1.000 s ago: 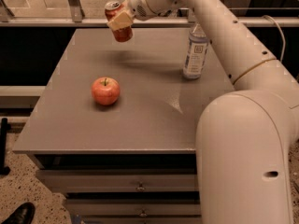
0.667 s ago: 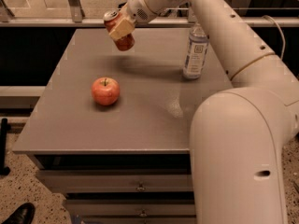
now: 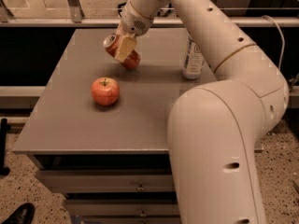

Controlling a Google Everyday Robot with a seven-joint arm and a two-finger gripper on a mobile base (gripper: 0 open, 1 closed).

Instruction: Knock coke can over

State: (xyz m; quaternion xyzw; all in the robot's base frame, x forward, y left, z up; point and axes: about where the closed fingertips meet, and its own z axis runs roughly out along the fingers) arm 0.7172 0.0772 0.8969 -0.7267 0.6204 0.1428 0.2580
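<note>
Closest to me, filling the lower right of the frame, is the thick, rounded, smooth white plastic arm [image 3: 219, 162]. I see one arm. It bends at a bulky elbow at the right, then reaches up and leftward across the frame to the upper centre.

At the bottom left corner sits the toe of one glossy black shoe [image 3: 16, 214] on speckled flooring. Beside it, low in the frame, are two grey drawer fronts [image 3: 103, 183], each with a small metal pull.

Above them lies the flat, matte grey table top [image 3: 65, 125], square-edged. On it, left of centre, stands one round red-orange apple [image 3: 105, 91] with a short stem, well apart from everything else.

Farther back, in the upper centre-left, the one gripper [image 3: 123, 51] points down from the wrist. A tan, blocky finger pad [image 3: 125, 48] lies across the small red aluminium coke can [image 3: 132, 60], and the pincer is clamped on it. The single can leans steeply, its silver top toward the upper left and its base low over the table. I cannot tell whether the base touches the surface.

To the right, partly hidden behind the arm, stands one upright clear plastic water bottle [image 3: 192, 62] with a blue-and-white label.
</note>
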